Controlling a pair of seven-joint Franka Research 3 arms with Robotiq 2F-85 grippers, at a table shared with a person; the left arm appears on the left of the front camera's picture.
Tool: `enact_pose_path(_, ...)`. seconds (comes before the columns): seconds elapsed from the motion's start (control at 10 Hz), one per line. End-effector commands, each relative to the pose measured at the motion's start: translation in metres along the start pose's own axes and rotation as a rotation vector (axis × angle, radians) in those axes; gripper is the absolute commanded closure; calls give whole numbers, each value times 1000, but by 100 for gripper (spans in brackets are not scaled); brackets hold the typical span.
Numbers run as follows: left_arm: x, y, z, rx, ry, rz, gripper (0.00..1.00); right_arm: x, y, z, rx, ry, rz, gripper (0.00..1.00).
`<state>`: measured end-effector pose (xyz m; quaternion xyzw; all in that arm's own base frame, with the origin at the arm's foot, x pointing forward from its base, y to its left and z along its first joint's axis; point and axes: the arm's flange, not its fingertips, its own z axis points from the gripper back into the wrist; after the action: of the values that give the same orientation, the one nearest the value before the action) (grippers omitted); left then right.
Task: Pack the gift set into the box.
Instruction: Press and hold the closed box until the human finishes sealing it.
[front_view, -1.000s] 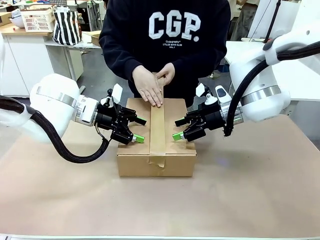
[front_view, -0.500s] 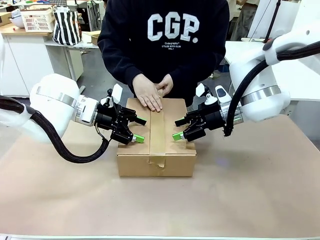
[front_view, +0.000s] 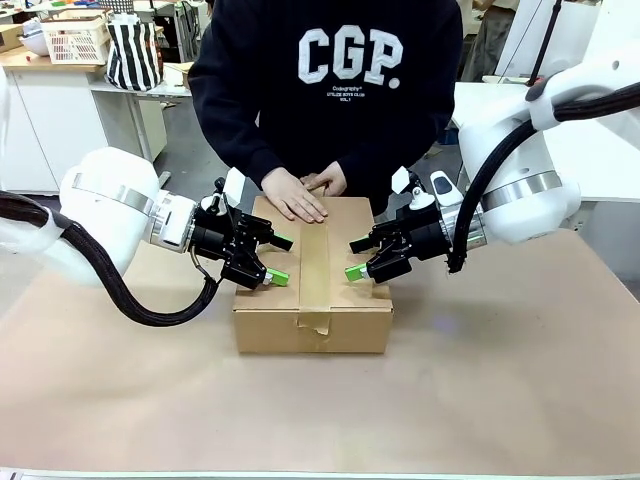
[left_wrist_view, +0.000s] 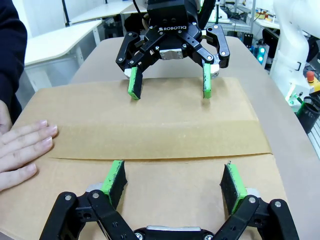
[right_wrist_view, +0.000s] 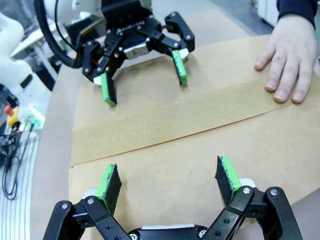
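Two black Robotiq grippers with green pads face each other over the large plain brown corrugated cardboard box (front_view: 312, 290), which sits closed at the middle of the tan paper-covered table (front_view: 500, 400). A strip of brown packing tape (front_view: 314, 270) runs down the centre seam of the lid and folds over the near face of the box, its end a little ragged.

On the left side, the left gripper (front_view: 276, 260) reaches in over the lid with its jaws spread wide and nothing between them; in the left wrist view its own green pads (left_wrist_view: 114, 179) hover just above the cardboard, one to each side of empty lid. Across the tape, the right gripper (front_view: 357, 257) mirrors it, jaws likewise apart and empty, its fingertips (right_wrist_view: 109, 184) poised close over the box top in the right wrist view.

At the far end, the person in a dark sweatshirt presses one hand (front_view: 293, 194) flat on the lid beside the tape, fingers extended. The other hand (front_view: 327, 181) rests just behind it at the far edge of the box.
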<state>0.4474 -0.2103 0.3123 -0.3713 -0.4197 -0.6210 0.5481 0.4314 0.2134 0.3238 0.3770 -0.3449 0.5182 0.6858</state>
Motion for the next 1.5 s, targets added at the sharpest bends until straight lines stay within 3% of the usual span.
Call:
enact_pose_path(0.0, -2, -1, -1, -3, 1, 4, 0, -4, 0, -1, 0, 5, -6, 0)
enact_pose_path(1.4, -2, -1, -1, -3, 1, 4, 0, -4, 0, -1, 0, 5, -6, 0)
